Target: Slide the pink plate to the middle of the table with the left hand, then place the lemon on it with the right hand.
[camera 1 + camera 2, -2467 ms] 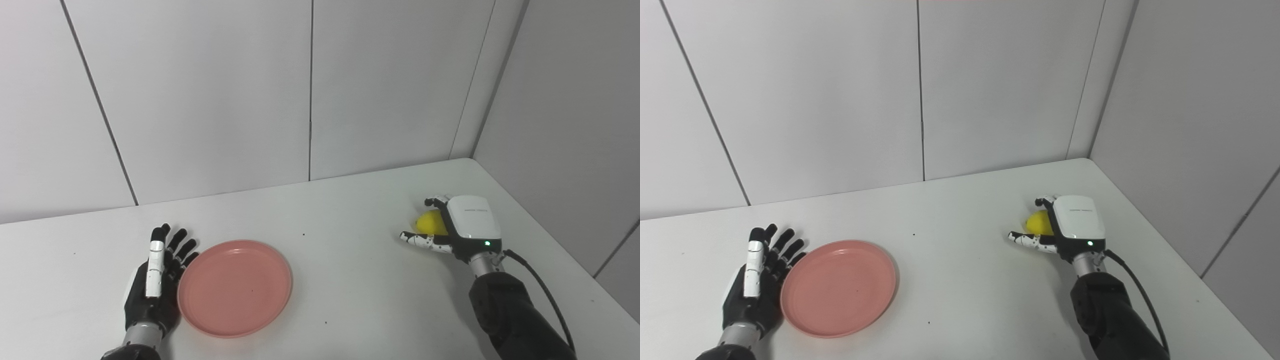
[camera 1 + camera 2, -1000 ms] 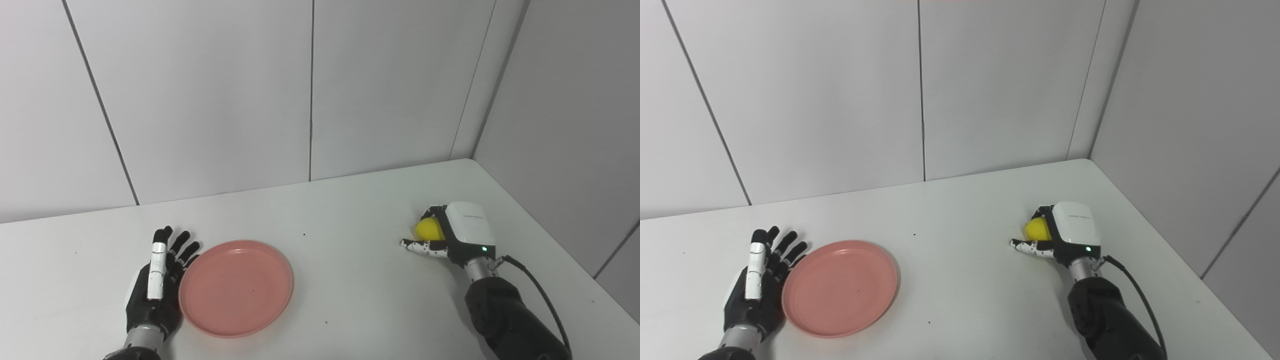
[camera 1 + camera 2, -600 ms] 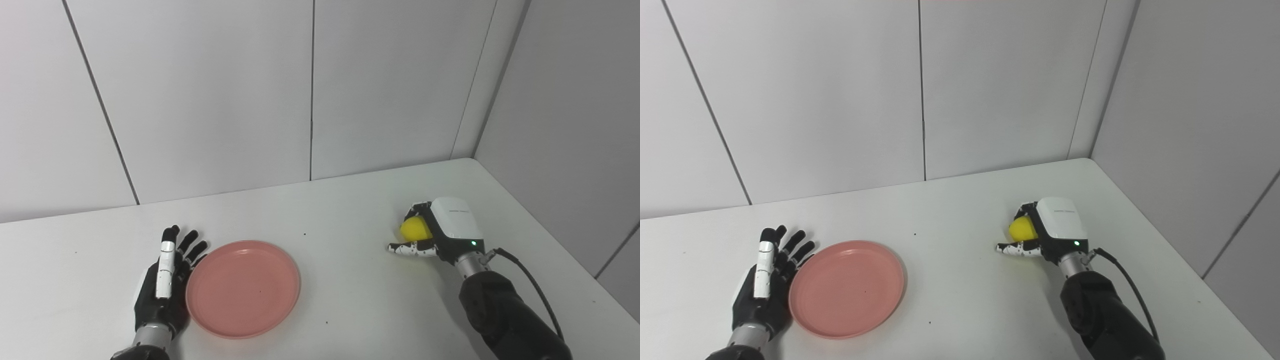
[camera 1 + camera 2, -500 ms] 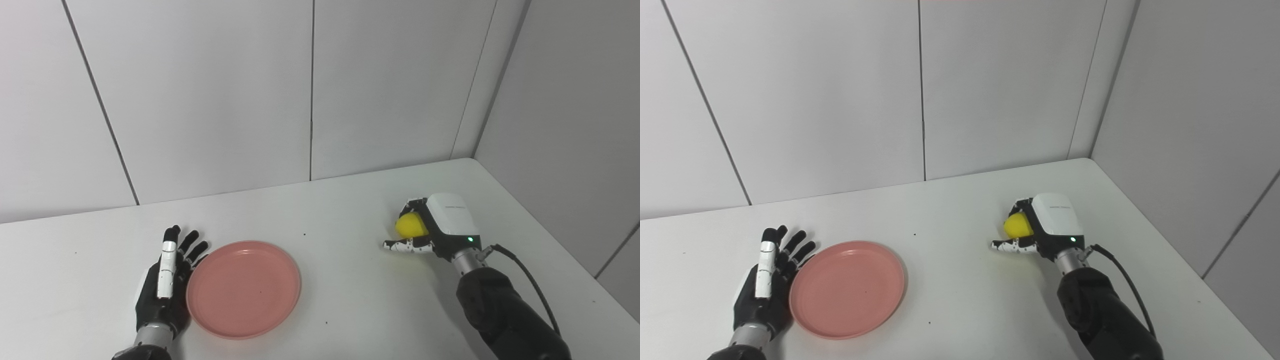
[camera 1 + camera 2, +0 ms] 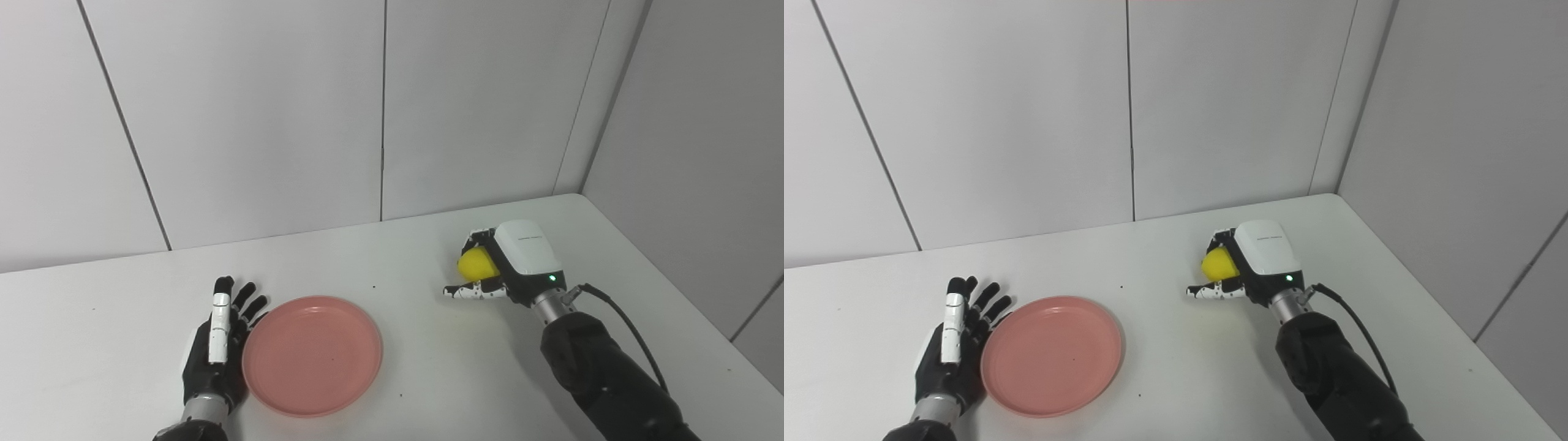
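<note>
1. Fingers [image 5: 475, 236] of the right hand [image 5: 511, 266] are curled round the far side of the lemon [image 5: 476, 265], thumb stretched out along its near side, so the fruit is clamped between them.
2. Lemon sits clear of the table [image 5: 429, 361], lifted in that grip (a faint yellow tint shows on the surface below it). It is right of centre, well apart from the plate.
3. Right hand's white back cover faces up and toward the camera, green light on near the wrist; a black cable runs off the forearm to the right.
4. Left hand [image 5: 215, 352] stands on its edge on the table, palm turned toward the plate, fingers [image 5: 246, 304] straight and slightly spread, holding nothing.
5. Left hand's palm side is against the left rim of the plate [image 5: 312, 355]; I can't tell how firmly it presses.
6. Plate is pink, round, shallow, lying flat with nothing on it, left of the table's centre and toward the near edge.
7. Table is white, with a few small dark specks on it (one beyond the plate, one near its right edge), and grey wall panels [image 5: 257, 110] behind it and on its right.
</note>
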Tool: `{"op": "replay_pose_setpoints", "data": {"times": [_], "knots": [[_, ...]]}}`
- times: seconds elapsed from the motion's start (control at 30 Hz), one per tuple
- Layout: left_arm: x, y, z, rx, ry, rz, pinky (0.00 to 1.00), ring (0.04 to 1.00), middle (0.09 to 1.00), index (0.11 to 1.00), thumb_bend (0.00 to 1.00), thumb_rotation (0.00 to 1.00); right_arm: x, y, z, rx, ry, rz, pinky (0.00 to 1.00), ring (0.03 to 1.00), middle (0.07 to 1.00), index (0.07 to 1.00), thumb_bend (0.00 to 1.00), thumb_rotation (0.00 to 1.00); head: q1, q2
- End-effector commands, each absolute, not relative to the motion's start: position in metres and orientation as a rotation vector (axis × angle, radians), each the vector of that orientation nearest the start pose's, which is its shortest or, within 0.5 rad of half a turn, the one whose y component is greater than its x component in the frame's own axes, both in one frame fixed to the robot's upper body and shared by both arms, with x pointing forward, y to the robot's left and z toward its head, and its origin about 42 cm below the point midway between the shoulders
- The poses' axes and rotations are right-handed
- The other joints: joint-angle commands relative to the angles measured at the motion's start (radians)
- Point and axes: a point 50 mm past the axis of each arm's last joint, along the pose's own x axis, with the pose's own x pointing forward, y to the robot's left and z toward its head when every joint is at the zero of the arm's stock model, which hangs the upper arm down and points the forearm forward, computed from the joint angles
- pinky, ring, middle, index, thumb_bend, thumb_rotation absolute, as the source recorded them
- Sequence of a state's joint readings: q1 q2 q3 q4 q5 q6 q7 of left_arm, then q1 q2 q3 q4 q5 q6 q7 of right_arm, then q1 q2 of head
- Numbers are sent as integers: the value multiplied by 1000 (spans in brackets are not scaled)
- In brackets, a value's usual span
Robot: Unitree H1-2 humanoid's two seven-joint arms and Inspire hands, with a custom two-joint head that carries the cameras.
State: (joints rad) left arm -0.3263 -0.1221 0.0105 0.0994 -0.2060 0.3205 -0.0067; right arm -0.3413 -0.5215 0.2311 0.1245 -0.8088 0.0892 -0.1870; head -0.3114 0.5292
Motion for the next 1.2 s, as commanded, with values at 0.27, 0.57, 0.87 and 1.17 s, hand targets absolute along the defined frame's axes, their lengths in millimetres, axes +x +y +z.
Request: {"op": "replay_pose_setpoints", "data": {"times": [0.27, 0.57, 0.87, 1.17], "knots": [[374, 115, 156, -325, 142, -167, 849, 882, 925, 990, 732, 817, 397, -301, 225, -1300, -449, -60, 195, 249, 321, 380, 599, 391, 78, 9], [371, 104, 156, -290, 155, -159, 818, 856, 908, 1000, 741, 824, 397, -280, 239, -1238, -484, -3, 188, 241, 314, 379, 586, 382, 127, 11], [368, 92, 156, -290, 159, -154, 820, 864, 917, 1000, 760, 838, 397, -264, 260, -1211, -533, 48, 209, 259, 333, 393, 582, 415, 191, 16], [367, 83, 154, -286, 153, -160, 814, 852, 921, 1000, 754, 856, 397, -248, 269, -1191, -587, 107, 219, 273, 349, 417, 569, 398, 234, 12]]}}
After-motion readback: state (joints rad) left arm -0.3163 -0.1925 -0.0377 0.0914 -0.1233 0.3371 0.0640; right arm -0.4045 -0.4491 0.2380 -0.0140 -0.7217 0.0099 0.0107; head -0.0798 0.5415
